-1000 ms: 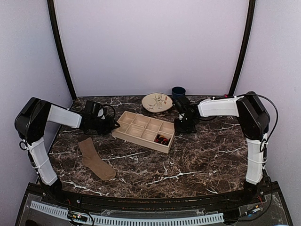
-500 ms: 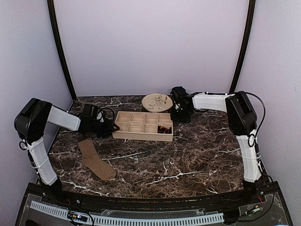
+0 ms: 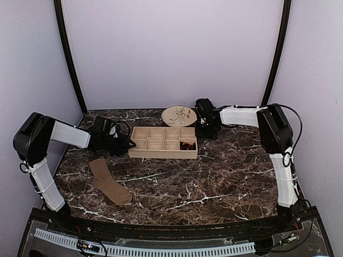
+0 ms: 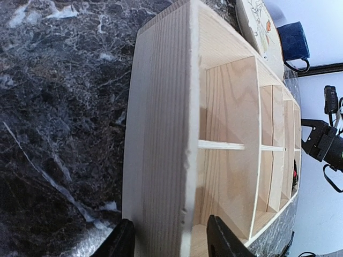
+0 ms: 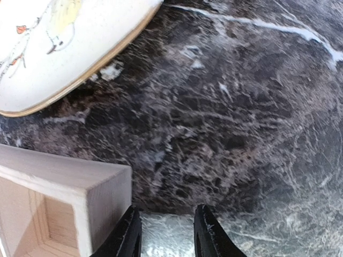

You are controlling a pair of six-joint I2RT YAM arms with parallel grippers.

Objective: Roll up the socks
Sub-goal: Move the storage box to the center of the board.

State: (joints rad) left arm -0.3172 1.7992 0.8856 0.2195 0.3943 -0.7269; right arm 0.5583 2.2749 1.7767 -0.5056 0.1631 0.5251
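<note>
Top external: socks apart, neither one held

Tan sock lies flat on the marble table, left front. The argyle sock sits bunched in the right-end compartment of the wooden divider tray. Left gripper straddles the tray's end wall. Right gripper is narrowly parted and empty beside the tray's corner. Both socks look light and limp, so pinching a cuff or toe edge seems best.

I see a dark marble table. A tan sock lies flat at near left. A wooden tray sits toward the far middle, a plate just behind it, a blue mug beside the plate.
</note>
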